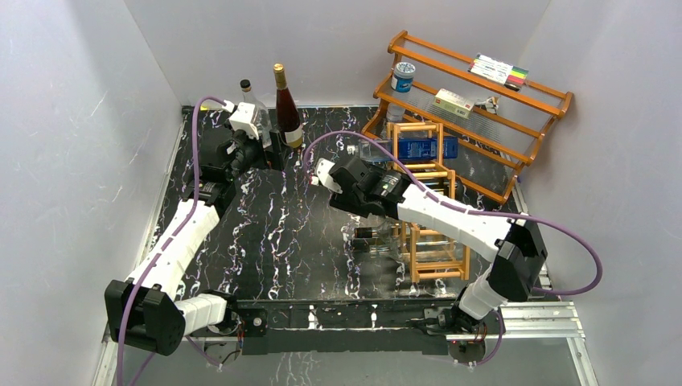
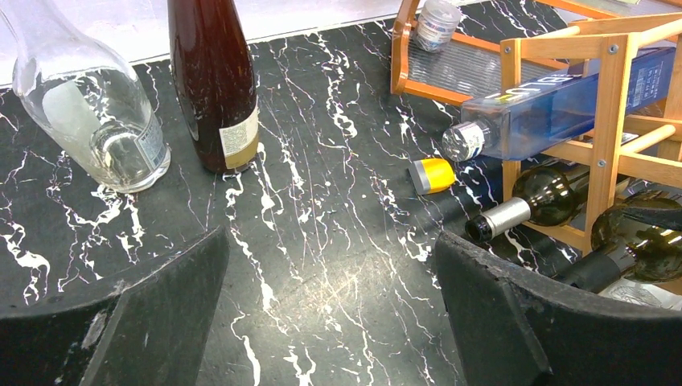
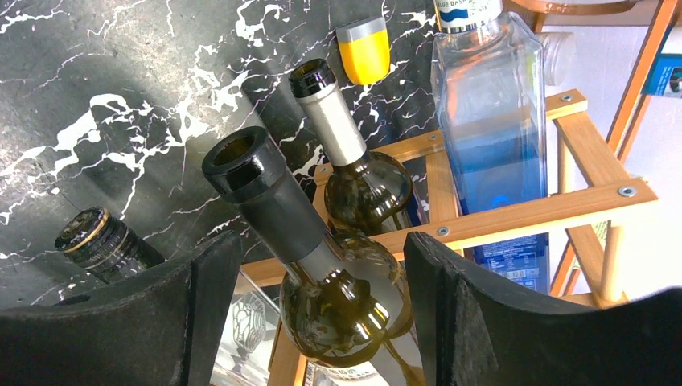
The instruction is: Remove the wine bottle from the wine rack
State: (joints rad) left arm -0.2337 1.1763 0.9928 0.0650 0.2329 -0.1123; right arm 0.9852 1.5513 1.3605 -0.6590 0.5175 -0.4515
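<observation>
The wine rack (image 1: 438, 173) is an orange-brown lattice at the right of the table, and it also shows in the right wrist view (image 3: 515, 217). Several bottles lie in it with their necks pointing left. My right gripper (image 3: 322, 322) is open and straddles the shoulder of a dark green wine bottle (image 3: 346, 281) with a black-capped neck. There are small gaps on both sides. In the top view the right gripper (image 1: 351, 201) is at the rack's left side. My left gripper (image 2: 334, 322) is open and empty over bare table, at the back left in the top view (image 1: 261, 157).
A silver-capped bottle (image 3: 338, 129), a blue square bottle (image 3: 490, 121) and a lower bottle (image 3: 100, 237) also lie in the rack. A yellow cap (image 3: 363, 52) lies on the table. A red wine bottle (image 1: 288, 108) and a clear bottle (image 1: 253, 112) stand at the back. A two-tier shelf (image 1: 482, 104) stands behind the rack.
</observation>
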